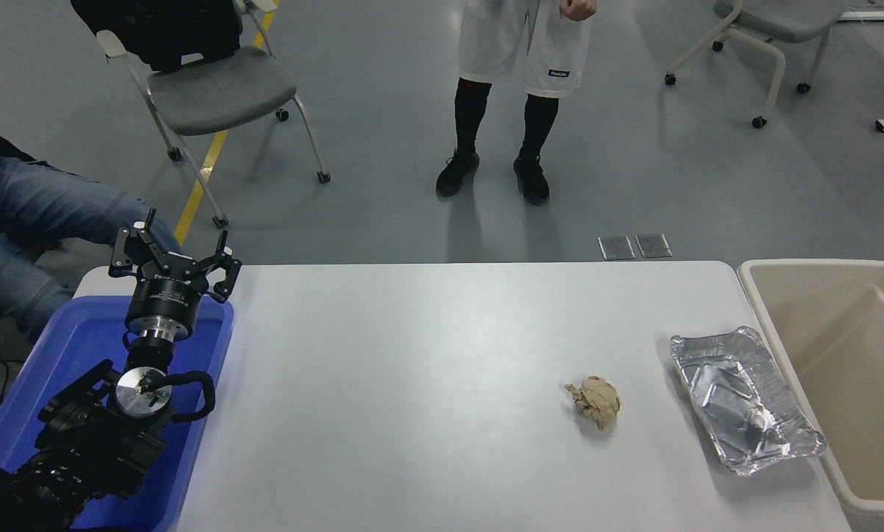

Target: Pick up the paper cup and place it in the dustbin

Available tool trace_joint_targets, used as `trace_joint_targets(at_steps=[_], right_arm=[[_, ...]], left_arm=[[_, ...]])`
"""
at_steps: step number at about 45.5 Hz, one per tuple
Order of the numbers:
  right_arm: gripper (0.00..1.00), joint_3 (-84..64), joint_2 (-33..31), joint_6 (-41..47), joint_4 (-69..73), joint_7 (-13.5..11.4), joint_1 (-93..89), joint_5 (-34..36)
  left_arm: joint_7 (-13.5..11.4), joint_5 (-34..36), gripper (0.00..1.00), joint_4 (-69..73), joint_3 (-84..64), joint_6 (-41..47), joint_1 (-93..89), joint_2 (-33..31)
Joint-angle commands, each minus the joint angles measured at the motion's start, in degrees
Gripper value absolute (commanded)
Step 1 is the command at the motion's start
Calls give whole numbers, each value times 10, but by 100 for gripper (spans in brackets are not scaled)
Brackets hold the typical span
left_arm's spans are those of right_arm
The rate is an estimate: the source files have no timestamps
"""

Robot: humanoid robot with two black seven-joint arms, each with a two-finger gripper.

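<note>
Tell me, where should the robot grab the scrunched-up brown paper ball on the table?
Probably straight from above, closing the fingers across the middle of the brown paper ball. It is a lumpy, roundish wad lying alone on the white table, apart from the foil tray, so no side is blocked.

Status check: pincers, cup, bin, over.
Left pincer open, parked over blue tray; right arm out of view. No paper cup visible on table or in dustbin. Nothing blocking.

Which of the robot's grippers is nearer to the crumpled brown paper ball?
Only the left gripper shows, parked over the blue tray at the table's left end, far from the paper ball. The right gripper is out of view, so no comparison is possible.
</note>
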Motion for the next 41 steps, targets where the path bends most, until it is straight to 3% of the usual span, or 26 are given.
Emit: trace_joint_targets(at_steps=[1,11,30,34,41], right_arm=[[100,-73,-131,96,148,-6,75,-48],[100,-223,-191,130,252,-3,203,-76],[100,-442,-192,262,343,-2,419,-76],[100,-501,-167,295,365,-3,465,-76],[100,-653,-67,354,383,-3,572,-74]], left_arm=[[0,0,99,0,0,1,0,0],[0,0,99,0,0,0,0,0],[0,0,99,0,0,0,0,0],[0,0,99,0,0,0,0,0],[0,0,99,0,0,0,0,0]])
